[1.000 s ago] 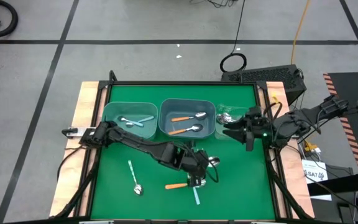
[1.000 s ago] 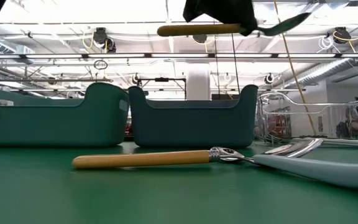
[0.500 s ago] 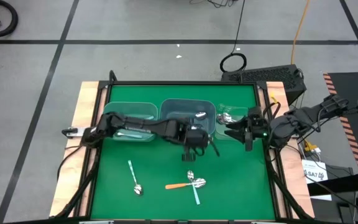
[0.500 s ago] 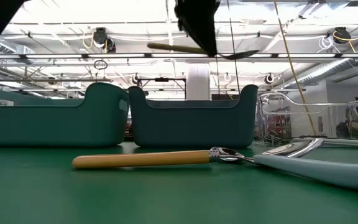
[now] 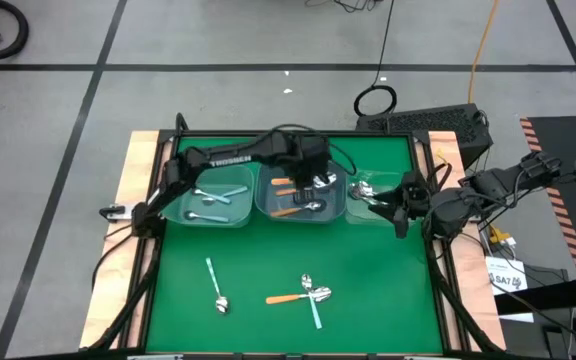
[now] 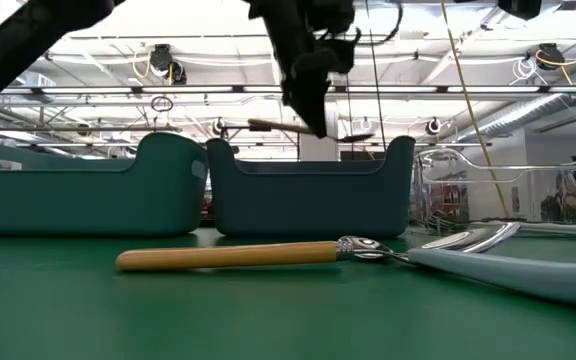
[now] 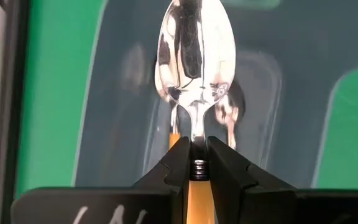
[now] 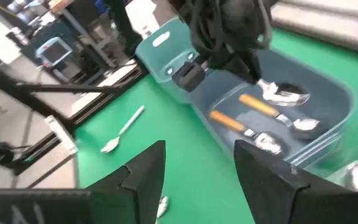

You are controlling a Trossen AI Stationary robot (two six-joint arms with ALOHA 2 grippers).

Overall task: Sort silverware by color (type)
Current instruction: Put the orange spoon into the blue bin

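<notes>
My left gripper hangs over the middle blue-grey bin, shut on an orange-handled spoon. In the low view that spoon lies level above the bin's rim. Two orange-handled spoons lie on that bin's floor. The left bin holds light blue spoons. A light blue spoon, an orange spoon and a teal spoon lie flat on the green mat. My right gripper is open and waits at the clear right bin. My left gripper pinches the spoon between its two fingers at the neck, where the orange handle meets the metal. The fingers come from above, pointing down, across the spoon. The spoon is lifted clear and level over the middle bin.
Three bins stand in a row along the far side of the green mat. The clear right bin holds metal spoons. Wooden table edges frame the mat. Cables and a dark box lie beyond the far edge.
My left gripper has carried the orange spoon from above the mat's near middle toward the far edge, and it now hangs over the middle bin. It has stayed shut on the spoon, which has stayed level. The spoons on the mat have not moved.
</notes>
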